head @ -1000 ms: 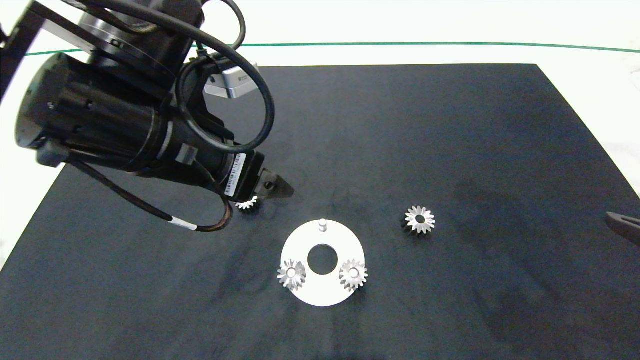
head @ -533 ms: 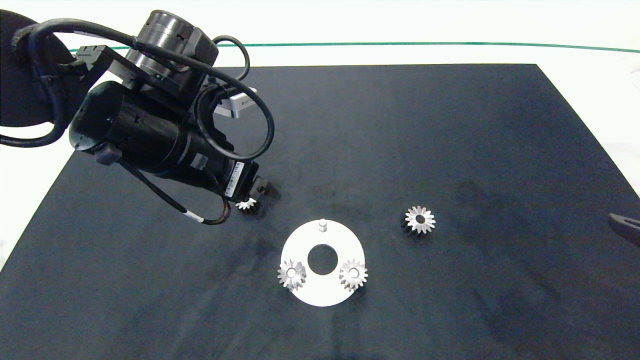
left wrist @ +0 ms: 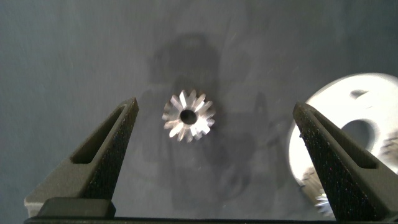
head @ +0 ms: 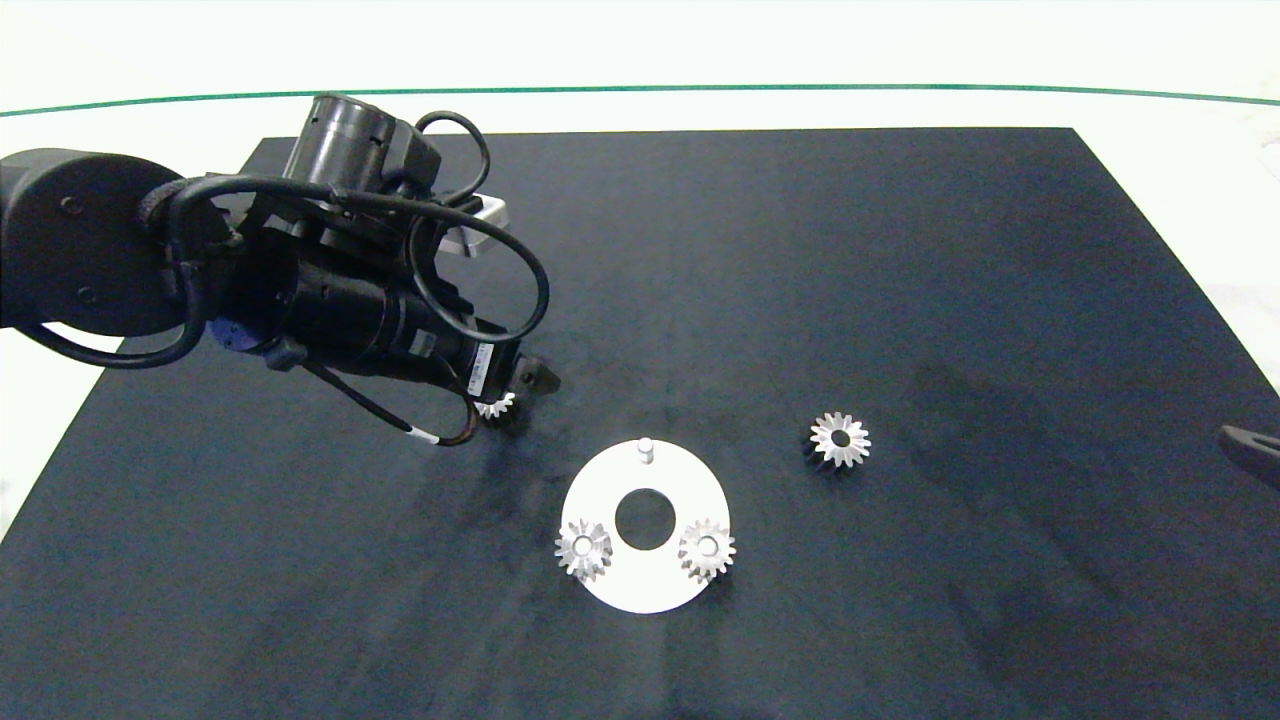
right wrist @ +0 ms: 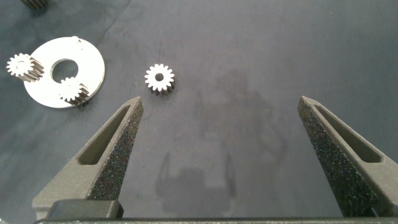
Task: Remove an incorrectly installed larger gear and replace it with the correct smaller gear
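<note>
The smaller gear (head: 495, 405) lies flat on the black mat, up-left of the white disc (head: 600, 480). My left gripper (head: 517, 390) hovers right over it. In the left wrist view the smaller gear (left wrist: 188, 116) sits between the wide-open fingers (left wrist: 115, 140) of the left gripper (left wrist: 216, 107), touching neither. The larger gear (head: 839, 439) lies loose on the mat right of the disc, also seen as the larger gear (right wrist: 160, 78). The disc's rear peg (head: 645, 450) is bare. My right gripper (right wrist: 221, 102) is open and holds nothing, parked at the mat's right edge (head: 1250, 448).
Two small silver gears (head: 583, 550) (head: 707, 548) sit on the disc's front pegs, either side of its centre hole (head: 645, 518). The black mat (head: 900, 250) covers most of the white table.
The left arm has dropped lower and drawn back to the left, while its gripper stays over the smaller gear. The gears, the disc and the right gripper have not moved.
</note>
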Tool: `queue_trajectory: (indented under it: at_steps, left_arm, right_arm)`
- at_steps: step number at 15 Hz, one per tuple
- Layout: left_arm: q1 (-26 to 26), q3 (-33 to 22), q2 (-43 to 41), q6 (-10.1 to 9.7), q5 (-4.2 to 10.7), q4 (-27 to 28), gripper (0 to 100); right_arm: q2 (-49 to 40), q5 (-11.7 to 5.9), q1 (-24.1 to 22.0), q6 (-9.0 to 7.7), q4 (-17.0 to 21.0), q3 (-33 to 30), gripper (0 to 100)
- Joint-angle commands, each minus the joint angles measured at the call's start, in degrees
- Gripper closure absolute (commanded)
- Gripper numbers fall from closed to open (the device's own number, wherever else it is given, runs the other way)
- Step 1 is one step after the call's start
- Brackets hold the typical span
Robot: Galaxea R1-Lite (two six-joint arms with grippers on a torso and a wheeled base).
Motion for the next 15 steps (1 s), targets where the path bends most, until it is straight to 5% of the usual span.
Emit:
queue_trajectory:
  at_steps: [1, 8, 15]
  left_arm:
    - [0.5, 1.6, 0.7, 0.31, 0.10, -0.1, 0]
    - [4.6, 2.9, 1.6, 1.19, 0.02, -0.1, 0]
    - [1.4, 3.6, 1.9, 0.75, -0.25, -0.9, 0]
  right_arm:
    - [0.2, 0.02, 0.1, -0.08, 0.0, 0.1, 0]
    - [0.3, 0.02, 0.2, -0.17, 0.0, 0.4, 0]
    - [0.7, 0.02, 0.2, -0.17, 0.0, 0.6, 0]
